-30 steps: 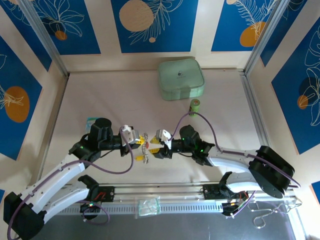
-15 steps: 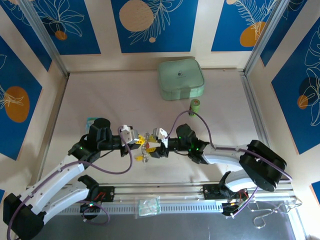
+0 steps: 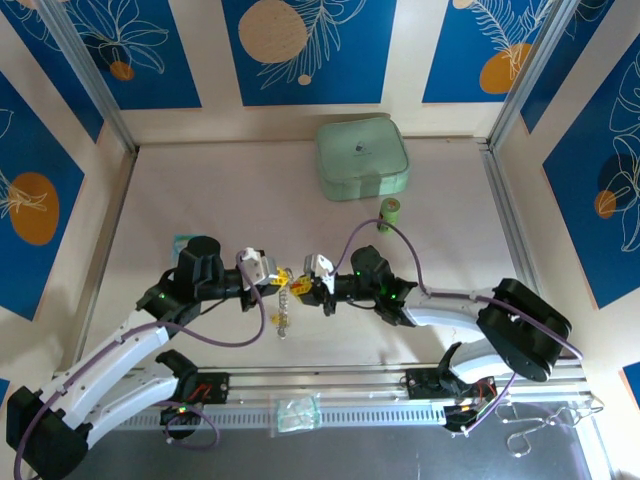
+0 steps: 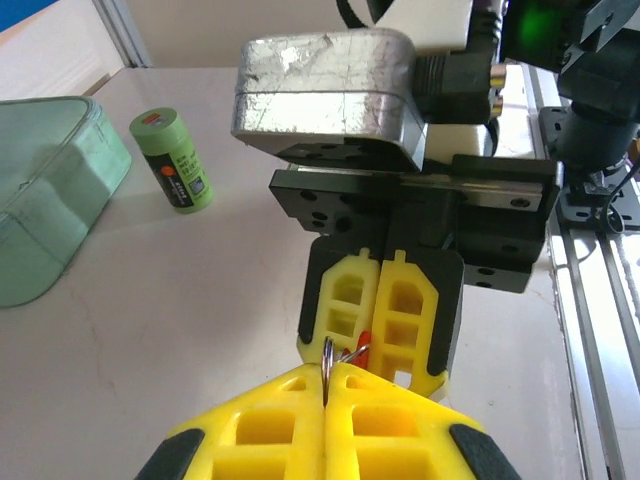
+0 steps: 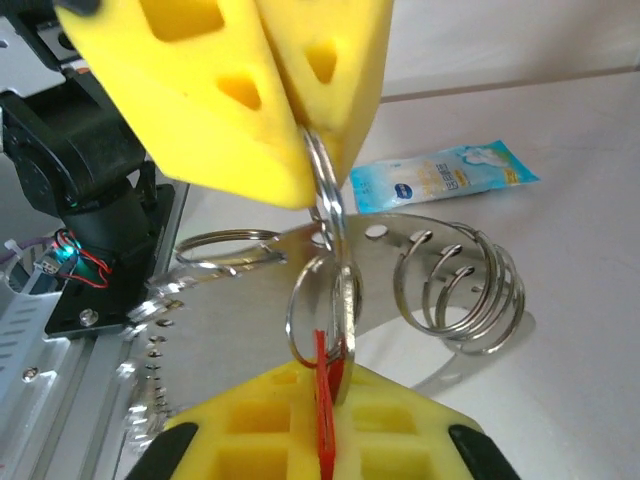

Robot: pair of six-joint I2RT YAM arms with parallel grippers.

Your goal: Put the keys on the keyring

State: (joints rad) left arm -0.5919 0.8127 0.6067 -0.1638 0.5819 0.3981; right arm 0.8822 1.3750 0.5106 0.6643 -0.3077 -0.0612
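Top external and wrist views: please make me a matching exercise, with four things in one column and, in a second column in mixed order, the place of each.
Things
1. red key
2. keyring
3. green cylinder
4. blue packet

Places
A. stands on the table beside the pale green case
B. pinched in the right gripper
C. lies flat on the table
D. pinched in the left gripper

Pairs: 1-B; 2-D; 3-A; 4-C
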